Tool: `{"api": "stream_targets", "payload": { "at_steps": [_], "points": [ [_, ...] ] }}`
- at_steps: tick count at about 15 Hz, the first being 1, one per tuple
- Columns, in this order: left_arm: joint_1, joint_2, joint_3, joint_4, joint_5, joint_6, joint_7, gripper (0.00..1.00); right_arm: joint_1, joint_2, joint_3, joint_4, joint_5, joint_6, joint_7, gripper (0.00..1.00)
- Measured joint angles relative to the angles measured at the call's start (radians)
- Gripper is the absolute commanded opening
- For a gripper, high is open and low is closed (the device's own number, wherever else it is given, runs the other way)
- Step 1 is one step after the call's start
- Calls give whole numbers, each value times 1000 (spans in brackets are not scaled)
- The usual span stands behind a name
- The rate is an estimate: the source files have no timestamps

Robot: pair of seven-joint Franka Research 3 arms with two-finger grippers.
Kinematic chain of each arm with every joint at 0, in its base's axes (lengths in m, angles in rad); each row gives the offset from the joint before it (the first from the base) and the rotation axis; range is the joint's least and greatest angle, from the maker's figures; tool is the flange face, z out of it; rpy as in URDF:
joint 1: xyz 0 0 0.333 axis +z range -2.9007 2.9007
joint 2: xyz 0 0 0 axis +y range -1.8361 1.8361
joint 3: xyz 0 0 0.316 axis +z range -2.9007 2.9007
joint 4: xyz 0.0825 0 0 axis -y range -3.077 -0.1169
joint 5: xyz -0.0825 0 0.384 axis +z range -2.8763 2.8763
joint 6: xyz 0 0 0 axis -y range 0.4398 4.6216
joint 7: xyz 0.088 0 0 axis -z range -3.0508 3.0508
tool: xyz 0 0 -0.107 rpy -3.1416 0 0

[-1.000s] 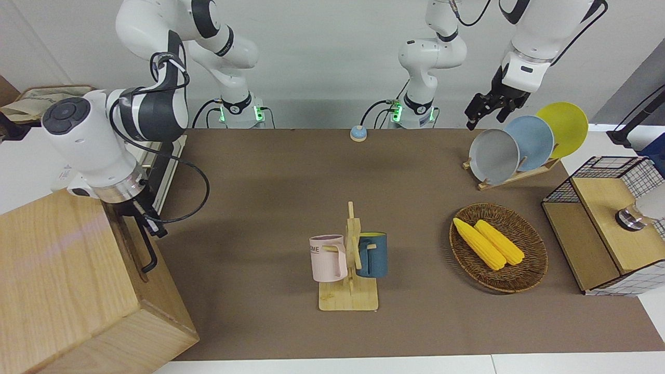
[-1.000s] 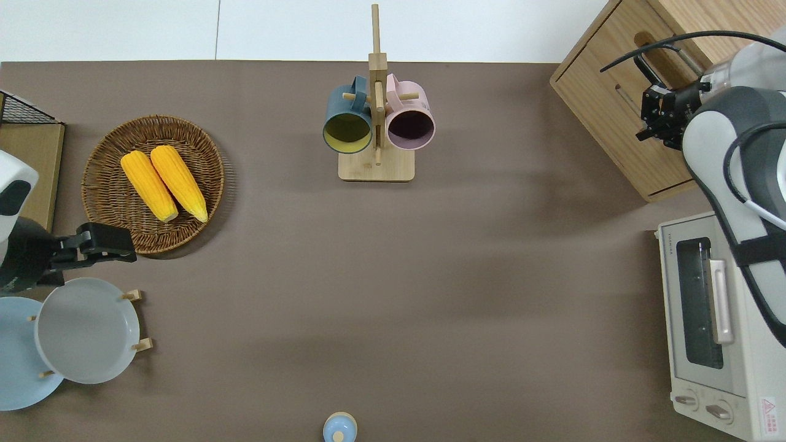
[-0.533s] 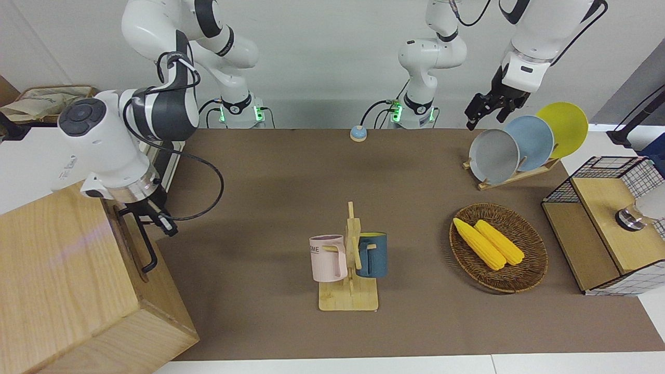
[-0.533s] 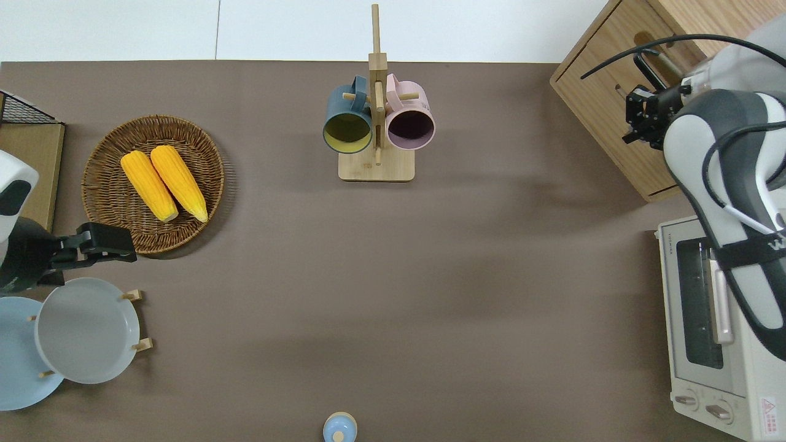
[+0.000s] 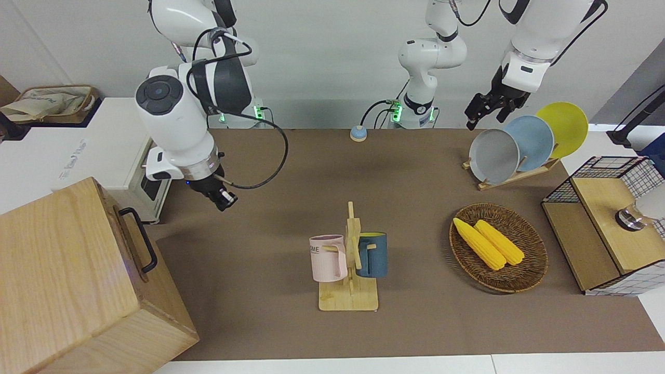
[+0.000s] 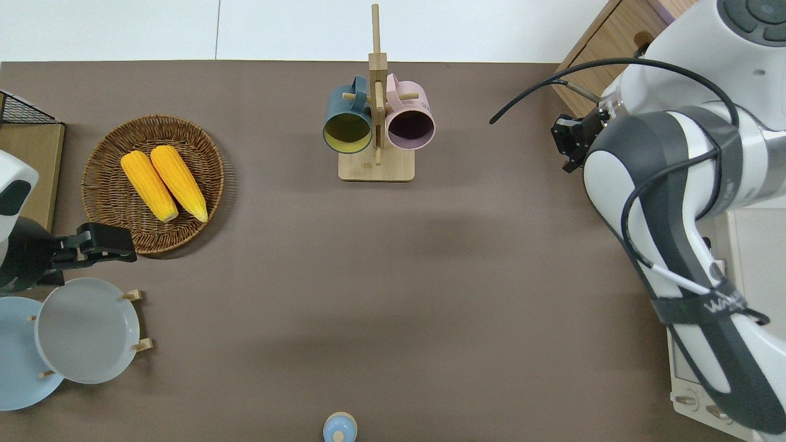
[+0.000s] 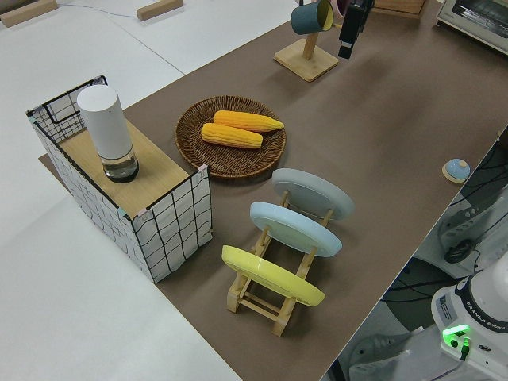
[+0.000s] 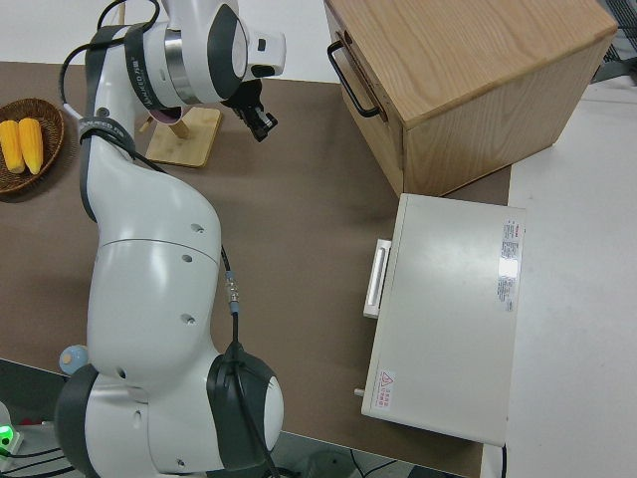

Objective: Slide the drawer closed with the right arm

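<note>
The drawer [image 5: 136,244] sits in the big wooden box [image 5: 62,270] at the right arm's end of the table. Its front lies flush with the box's face. Its black loop handle [image 5: 140,240] also shows in the right side view [image 8: 353,80]. My right gripper [image 5: 222,198] is shut and empty. It hangs over the brown mat beside the box, toward the table's middle and apart from the handle, as the overhead view [image 6: 568,142] shows. The right arm hides most of the box in that view. The left arm is parked.
A white oven [image 8: 438,319] stands beside the box, nearer to the robots. A mug rack [image 5: 349,259] holds a pink and a blue mug at mid-table. A basket of corn [image 5: 497,246], a plate rack [image 5: 519,143] and a wire shelf [image 5: 608,223] stand toward the left arm's end.
My right gripper has left the drawer's handle, risen and swung toward the middle of the table. The drawer's front has stayed flush. The left arm has not moved.
</note>
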Motion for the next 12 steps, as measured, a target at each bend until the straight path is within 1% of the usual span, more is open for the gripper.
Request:
{"api": "stream_targets", "payload": {
  "at_steps": [2,3,5,6,7,9,10,11,12],
  "points": [
    [0,0,0,0,0,0,0,993,26,-54,0,-19,0,-38,-37,0],
    [0,0,0,0,0,0,0,993,34,-90,0,-42,0,-48,-62,0],
    [0,0,0,0,0,0,0,993,38,-166,-2,-101,0,-56,-146,0],
    [0,0,0,0,0,0,0,993,38,-198,-8,-128,0,-56,-191,0],
    [0,0,0,0,0,0,0,993,38,-233,-22,-160,2,-56,-245,0],
    [0,0,0,0,0,0,0,993,39,-304,-69,-229,31,-54,-368,0],
    [0,0,0,0,0,0,0,993,39,-344,-108,-272,51,-48,-438,0],
    [0,0,0,0,0,0,0,993,53,-379,-160,-312,58,-40,-511,0],
    [0,0,0,0,0,0,0,993,83,-402,-224,-340,59,-34,-585,0]
  ]
}}
